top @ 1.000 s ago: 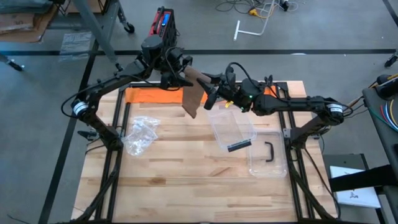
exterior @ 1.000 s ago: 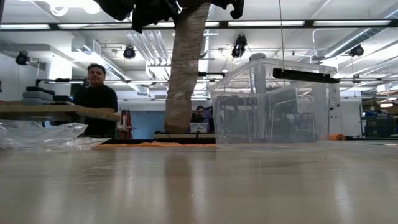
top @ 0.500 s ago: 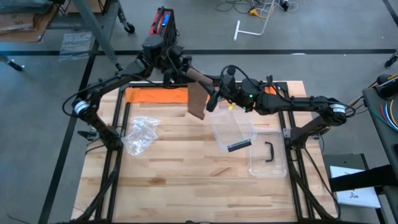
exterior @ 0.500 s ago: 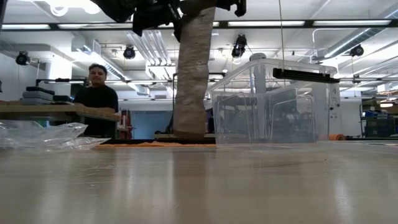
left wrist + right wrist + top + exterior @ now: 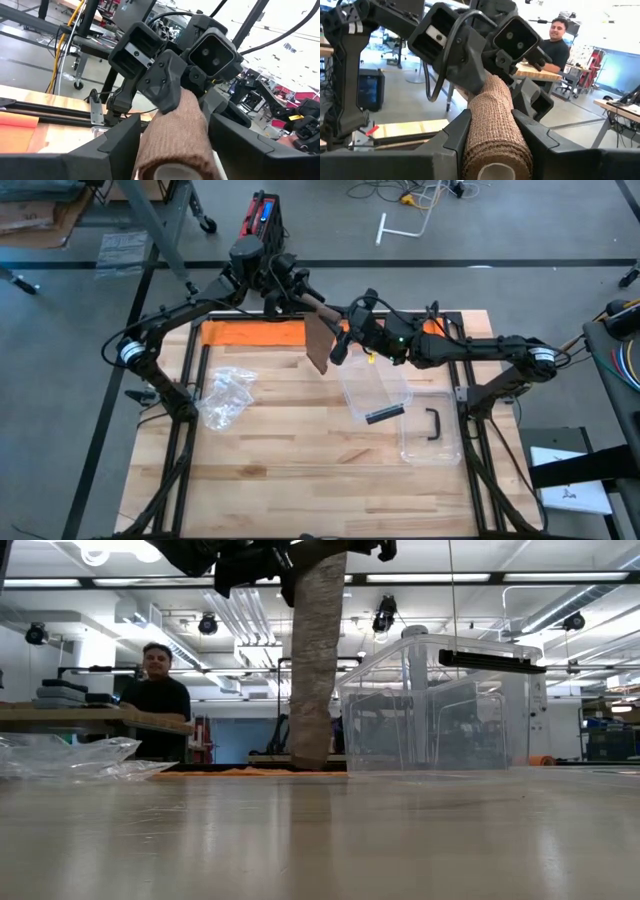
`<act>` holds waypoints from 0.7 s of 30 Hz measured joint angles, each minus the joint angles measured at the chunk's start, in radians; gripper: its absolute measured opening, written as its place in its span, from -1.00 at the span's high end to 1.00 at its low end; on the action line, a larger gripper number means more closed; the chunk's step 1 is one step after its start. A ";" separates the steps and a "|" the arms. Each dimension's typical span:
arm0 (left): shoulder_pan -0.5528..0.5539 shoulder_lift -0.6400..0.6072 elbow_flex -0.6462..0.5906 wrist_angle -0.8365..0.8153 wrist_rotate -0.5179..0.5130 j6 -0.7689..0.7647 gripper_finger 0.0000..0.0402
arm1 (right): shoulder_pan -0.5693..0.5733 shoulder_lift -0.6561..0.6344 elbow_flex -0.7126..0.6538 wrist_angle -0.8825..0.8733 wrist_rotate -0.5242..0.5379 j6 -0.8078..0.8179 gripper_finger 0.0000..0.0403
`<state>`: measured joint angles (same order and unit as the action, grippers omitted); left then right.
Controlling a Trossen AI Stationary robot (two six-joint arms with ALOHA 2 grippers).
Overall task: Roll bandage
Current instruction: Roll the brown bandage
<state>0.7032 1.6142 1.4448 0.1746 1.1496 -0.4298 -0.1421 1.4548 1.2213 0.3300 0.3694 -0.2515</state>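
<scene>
A brown bandage roll (image 5: 320,308) is held level, high over the table's far part, between my two grippers, which face each other. My left gripper (image 5: 290,295) is shut on the roll's left end and my right gripper (image 5: 345,335) on its right end. A loose tail of bandage (image 5: 315,660) hangs straight down from the roll. Its lower end (image 5: 308,760) reaches about table height by the orange mat (image 5: 250,333); whether it touches, I cannot tell. My left gripper pinches the roll's left end (image 5: 172,145) between its two fingers, one on each side. The fingers lie level and along the roll, coming from the table's far left. The roll is lifted clear. My right gripper pinches the roll's right end (image 5: 492,140) between its two fingers, one on each side. The fingers lie level and along the roll, coming from the table's right. The roll stays level with its tail hanging slack below.
A clear plastic box (image 5: 375,385) stands right of the tail, with its lid (image 5: 430,430) and black handle near the right edge. A crumpled plastic bag (image 5: 225,395) lies at the left. A person (image 5: 155,690) is in the room beyond the table.
The hanging tail has swung toward the table's right. It was slanted and now hangs straight down, with its lower end a little lower. Both grippers have stayed in place on the roll, and the right one has rolled about its own line.
</scene>
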 joint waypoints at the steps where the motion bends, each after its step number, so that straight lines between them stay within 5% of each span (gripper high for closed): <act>1: -0.001 0.000 0.000 0.001 0.000 0.002 -0.12 | 0.000 0.000 0.000 -0.003 0.000 0.002 0.42; 12: -0.013 0.000 0.000 0.006 0.011 -0.009 0.42 | 0.001 0.000 0.000 0.001 -0.002 -0.021 0.41; 21: -0.015 0.000 0.000 0.006 0.011 -0.061 -0.02 | 0.000 0.000 0.000 0.010 0.002 -0.042 0.43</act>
<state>0.6880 1.6142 1.4452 0.1802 1.1602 -0.4911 -0.1417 1.4548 1.2213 0.3398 0.3719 -0.2932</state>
